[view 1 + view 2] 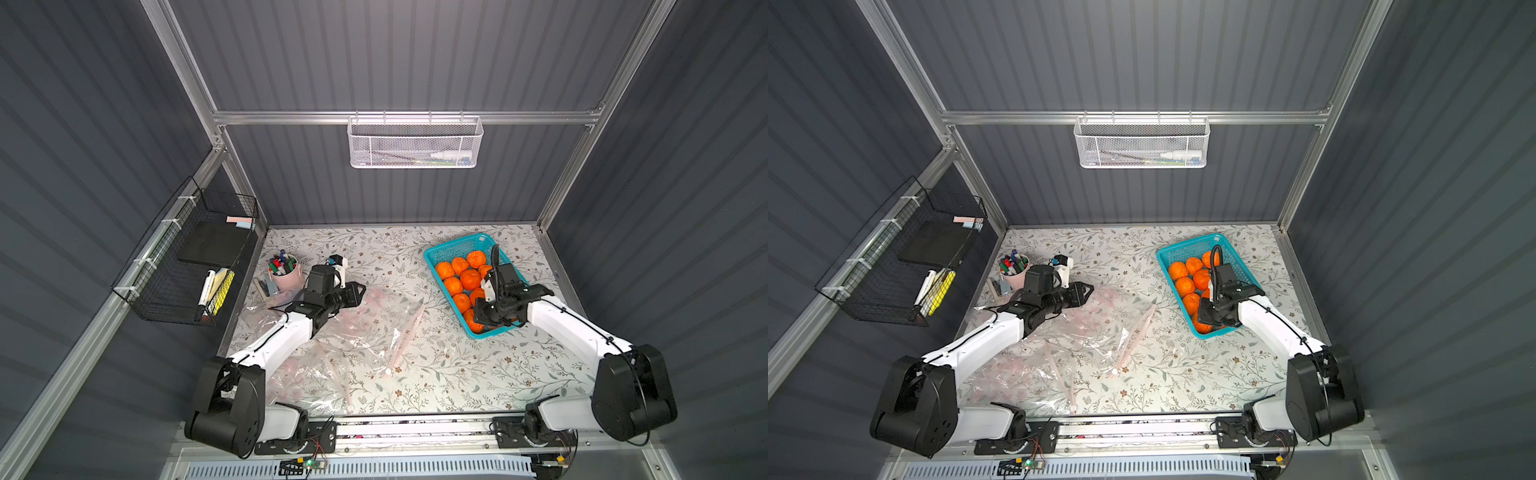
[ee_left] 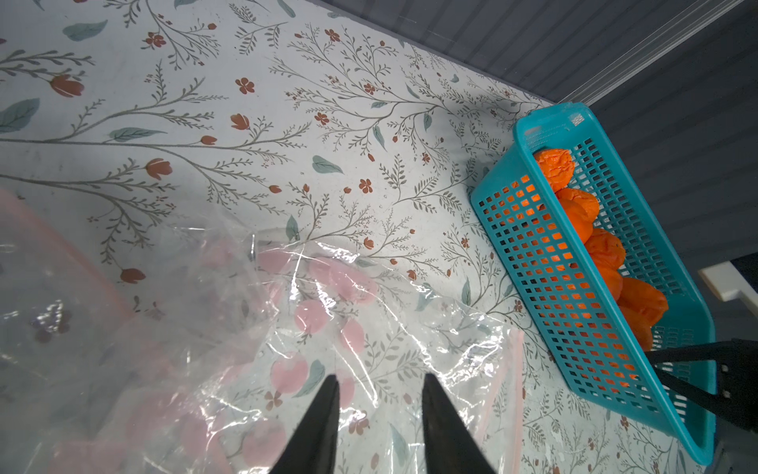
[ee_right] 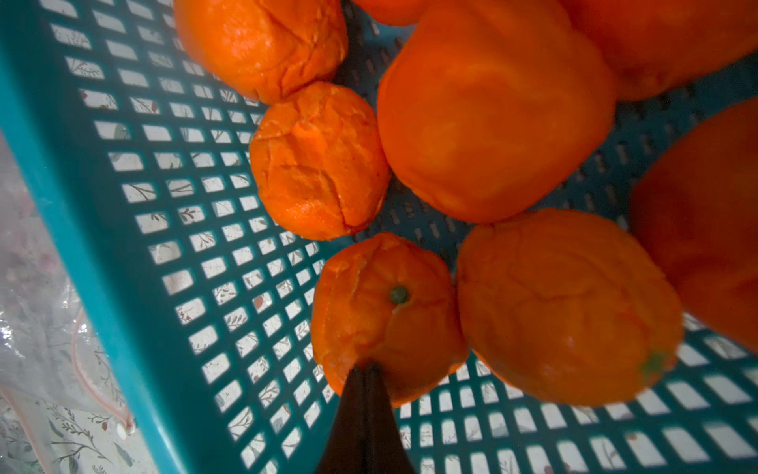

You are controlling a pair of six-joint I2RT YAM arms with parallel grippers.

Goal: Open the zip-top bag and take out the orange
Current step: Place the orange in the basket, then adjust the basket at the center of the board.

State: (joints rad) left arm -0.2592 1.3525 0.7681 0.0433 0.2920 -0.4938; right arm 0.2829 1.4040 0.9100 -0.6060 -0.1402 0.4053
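In both top views the counter (image 1: pixel 415 257) is brightly, evenly lit; frame edges are dark and bowed. Left wrist view: glare streaks on the zip-top bag (image 2: pixel 229 328). Right wrist view: dim, nearest oranges (image 3: pixel 492 115) blurred.

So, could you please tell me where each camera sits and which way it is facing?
Both top views: high above the front edge, looking down on the whole table; both arms show, left gripper over the clear bags, right gripper in the teal basket.
Left wrist: on the left arm, low over the bags, looking across to the basket; its open fingers show.
Right wrist: on the right arm, looking down into the basket at the oranges; its shut fingers show.
Shared: both wrist views catch basket, oranges and bags.
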